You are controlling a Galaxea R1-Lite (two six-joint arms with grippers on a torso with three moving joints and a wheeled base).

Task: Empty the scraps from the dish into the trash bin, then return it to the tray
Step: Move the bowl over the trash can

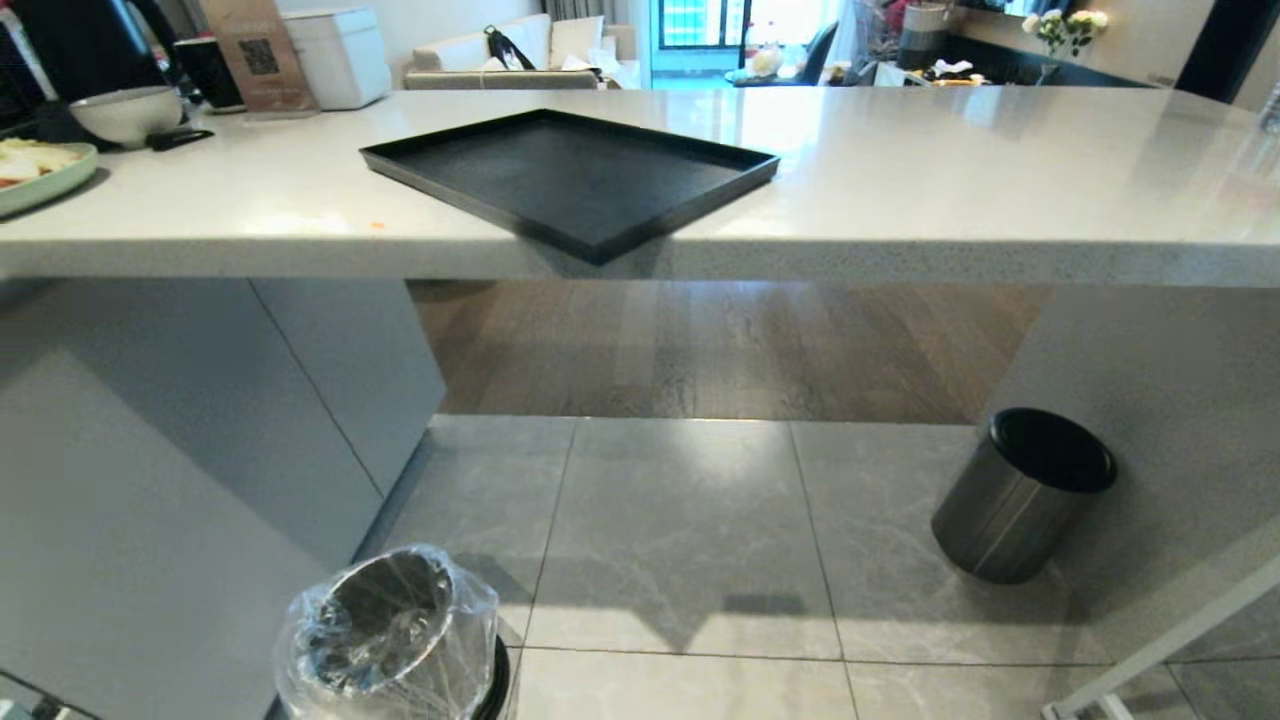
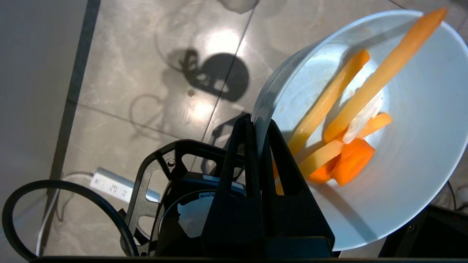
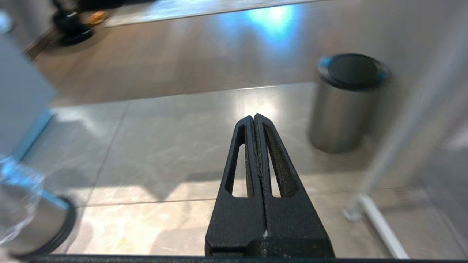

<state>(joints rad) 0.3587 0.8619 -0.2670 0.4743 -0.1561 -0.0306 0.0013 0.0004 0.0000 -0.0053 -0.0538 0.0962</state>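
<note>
Pinching dish [image 2: 402, 175] rim, left hand [image 2: 257, 122] (rim cropped), scraps [image 2: 351, 120] inside

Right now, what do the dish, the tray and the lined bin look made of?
Dish: glossy white, likely glazed ceramic or melamine; smooth sheen, thin rim pinched by the left gripper.
Tray: matte black, faintly grained, possibly plastic or coated wood; no glare.
Trash bin: shiny metal wall under a crinkled clear plastic liner, black base.
</note>
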